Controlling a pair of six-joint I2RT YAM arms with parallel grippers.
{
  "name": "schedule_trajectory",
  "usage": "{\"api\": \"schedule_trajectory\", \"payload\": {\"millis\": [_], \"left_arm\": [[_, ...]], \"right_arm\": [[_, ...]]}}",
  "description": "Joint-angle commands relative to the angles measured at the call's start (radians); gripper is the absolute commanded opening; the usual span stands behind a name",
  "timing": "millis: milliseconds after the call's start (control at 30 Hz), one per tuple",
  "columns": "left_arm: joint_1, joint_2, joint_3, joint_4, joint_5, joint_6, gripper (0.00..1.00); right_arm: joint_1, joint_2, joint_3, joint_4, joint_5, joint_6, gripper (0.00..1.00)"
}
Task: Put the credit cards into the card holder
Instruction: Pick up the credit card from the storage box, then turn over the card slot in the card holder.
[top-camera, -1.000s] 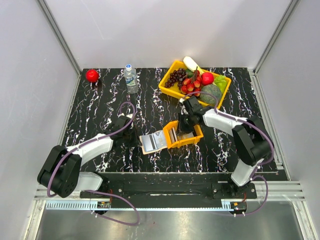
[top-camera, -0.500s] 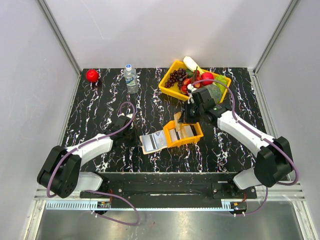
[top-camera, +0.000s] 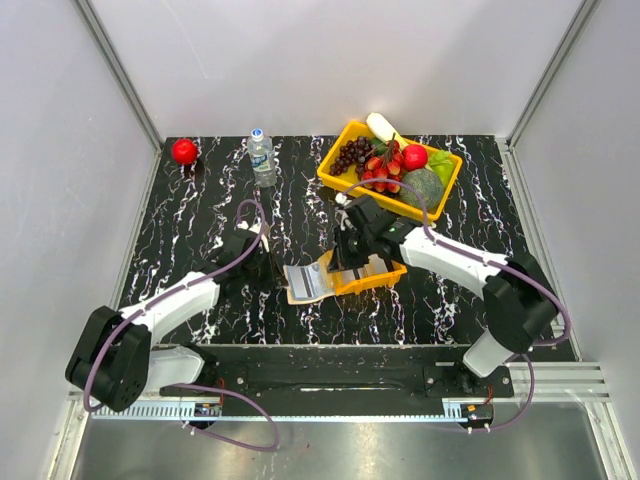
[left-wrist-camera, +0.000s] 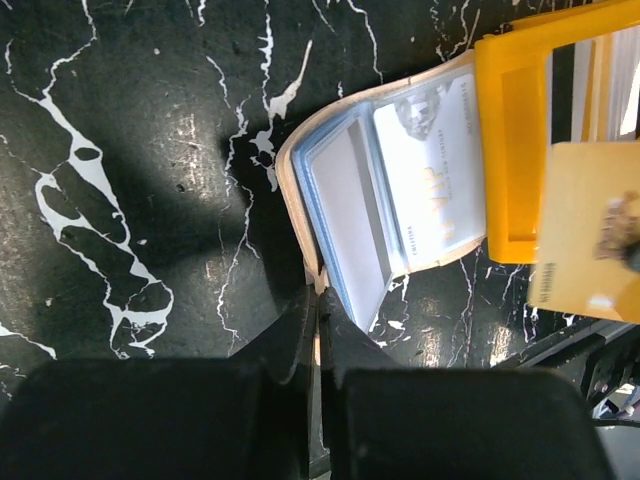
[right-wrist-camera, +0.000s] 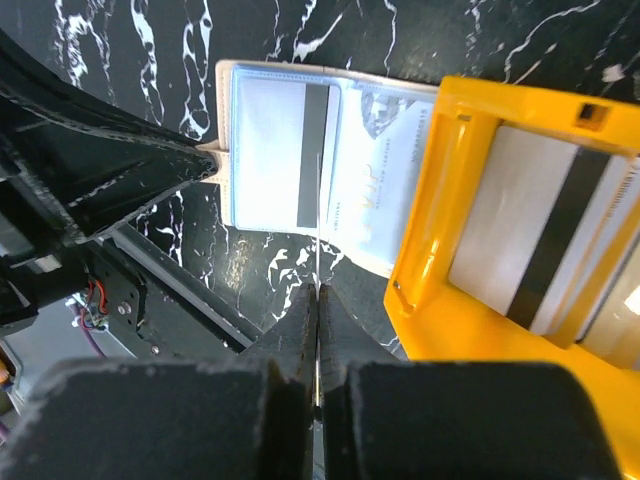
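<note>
Top external view: the black, white-veined table (top-camera: 200, 225) carries a yellow bin (top-camera: 335, 150) of fruit at its far right. Nearer the middle stands a small orange tray (right-wrist-camera: 425, 210), with the open card holder (left-wrist-camera: 350, 190) on its left, one edge lifted by the left fingers, the other meeting the tray's wall. Both arms reach in over that pair. The left fingers (left-wrist-camera: 308, 322) are pressed together on the holder's tan edge, pinching it. The right fingers (right-wrist-camera: 305, 310) are clamped on a gold card (left-wrist-camera: 585, 230), which their own camera sees edge-on as a thin line; it is held up above where the tray and holder meet. A silvery card (right-wrist-camera: 500, 240) with a black stripe lies in the tray. One sleeve of the holder shows a pale striped card (right-wrist-camera: 275, 150), the other a white card (right-wrist-camera: 370, 200) printed "VIP"; its finer print is too small to read.
</note>
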Motion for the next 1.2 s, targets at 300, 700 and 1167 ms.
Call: {"api": "schedule_trajectory", "payload": {"millis": [300,700,1167], "left_arm": [[-0.002,-0.075,0.009,0.124,0.153,-0.005,0.00],[-0.002,-0.057,0.014,0.110,0.137,-0.002,0.00],[-0.002,-0.078,0.009,0.082,0.099,-0.005,0.00]], "right_arm": [[0.047,0.149,0.084,0.079,0.024,0.041,0.00],[0.066,0.048,0.078,0.072,0.078,0.076,0.00],[0.227,0.031,0.061,0.155,0.412,0.223,0.00]]}}
